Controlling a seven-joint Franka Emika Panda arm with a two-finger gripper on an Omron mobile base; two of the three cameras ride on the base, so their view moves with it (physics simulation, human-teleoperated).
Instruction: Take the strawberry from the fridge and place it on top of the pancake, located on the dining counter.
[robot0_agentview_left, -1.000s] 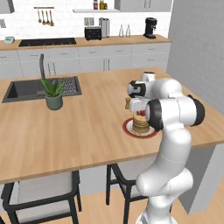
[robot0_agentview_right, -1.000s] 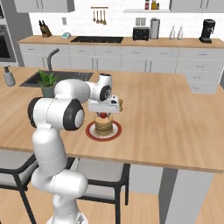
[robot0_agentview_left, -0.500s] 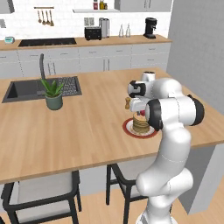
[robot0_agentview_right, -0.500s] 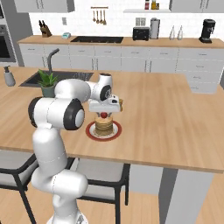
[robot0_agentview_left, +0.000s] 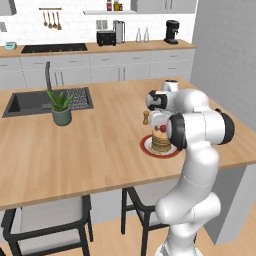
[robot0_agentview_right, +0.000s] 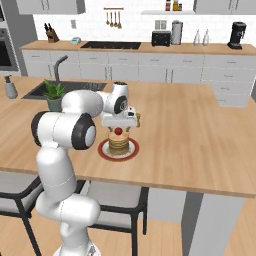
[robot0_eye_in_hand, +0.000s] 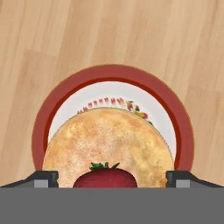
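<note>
One strawberry (robot0_eye_in_hand: 105, 176) sits on the top of the pancake (robot0_eye_in_hand: 108, 146) stack, near the middle, which is where the task wants it; in the right base view it shows as a red dot (robot0_agentview_right: 118, 131) on top of the stack. The gripper (robot0_eye_in_hand: 112, 179) hangs straight above it with its two fingertips (robot0_eye_in_hand: 43, 179) spread wide to either side of the fruit and clear of it, so I judge the berry let go and resting on its own. There is one stack of pancakes, on one white plate (robot0_eye_in_hand: 170, 127) with a red rim. The plate stands on the dining counter (robot0_agentview_right: 200, 135), toward its near edge, within the arm's reach. Farther left on the counter stands one potted plant (robot0_agentview_left: 61, 107) beside one dark sink (robot0_agentview_left: 30, 101).
</note>
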